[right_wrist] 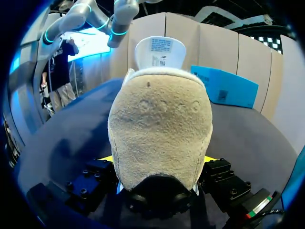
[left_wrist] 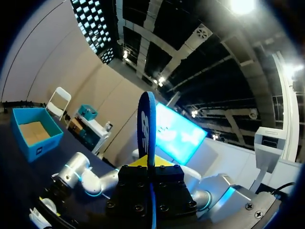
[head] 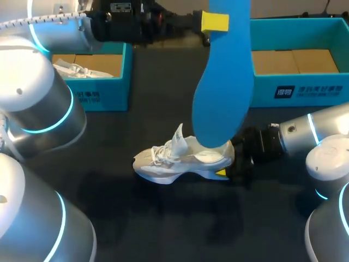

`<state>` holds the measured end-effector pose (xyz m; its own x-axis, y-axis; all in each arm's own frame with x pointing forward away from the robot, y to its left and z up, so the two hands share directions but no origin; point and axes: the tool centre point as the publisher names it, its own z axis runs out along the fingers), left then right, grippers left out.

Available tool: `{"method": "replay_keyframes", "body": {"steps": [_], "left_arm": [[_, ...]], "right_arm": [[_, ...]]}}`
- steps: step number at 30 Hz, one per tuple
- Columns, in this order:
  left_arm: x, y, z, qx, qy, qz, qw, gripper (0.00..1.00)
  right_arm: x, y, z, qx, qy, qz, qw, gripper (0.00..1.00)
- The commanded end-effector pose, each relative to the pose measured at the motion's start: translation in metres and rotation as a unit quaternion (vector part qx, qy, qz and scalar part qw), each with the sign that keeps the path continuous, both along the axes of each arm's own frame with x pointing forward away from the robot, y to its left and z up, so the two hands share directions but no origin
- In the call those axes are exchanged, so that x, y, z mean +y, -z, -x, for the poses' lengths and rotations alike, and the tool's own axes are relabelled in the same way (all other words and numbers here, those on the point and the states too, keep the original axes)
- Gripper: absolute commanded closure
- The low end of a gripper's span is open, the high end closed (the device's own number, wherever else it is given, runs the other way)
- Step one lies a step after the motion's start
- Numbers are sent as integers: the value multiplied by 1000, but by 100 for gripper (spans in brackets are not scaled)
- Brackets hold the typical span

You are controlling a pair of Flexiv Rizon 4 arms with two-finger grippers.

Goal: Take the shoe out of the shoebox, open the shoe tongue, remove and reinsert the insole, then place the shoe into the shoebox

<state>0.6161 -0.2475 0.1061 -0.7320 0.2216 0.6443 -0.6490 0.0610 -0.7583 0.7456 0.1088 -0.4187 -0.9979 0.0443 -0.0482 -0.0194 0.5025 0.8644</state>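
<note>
Shoe (head: 182,161) stands mid-table (head: 163,218), its heel clamped in the right pincer (right_wrist: 159,167). The left pincer (head: 215,22) grips the insole (head: 221,82) upright, lower end well above the shoe. Risk: a misaligned insole may buckle against the collar, and downward force may tip the shoe.

The black table (head: 163,218) carries the white shoe (head: 163,164), left shoebox (head: 103,95) and right shoebox (head: 305,90).

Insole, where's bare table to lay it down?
Bare table in front of the shoe, and between it and the left shoebox. Crowded at the heel, where the right gripper holds it, under the hanging insole.
</note>
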Motion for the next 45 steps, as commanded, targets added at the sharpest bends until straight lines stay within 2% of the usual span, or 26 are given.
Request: {"method": "replay_keyframes", "body": {"steps": [1,12,45], "left_arm": [[3,-1,12,4,-2,8,1000,100],[5,-1,26,0,13,12,1000,100],[8,0,26,6,7,17,1000,100]], "right_arm": [[1,-1,0,0,0,2,1000,100],[1,-1,0,0,0,2,1000,100],[1,-1,0,0,0,2,1000,100]]}}
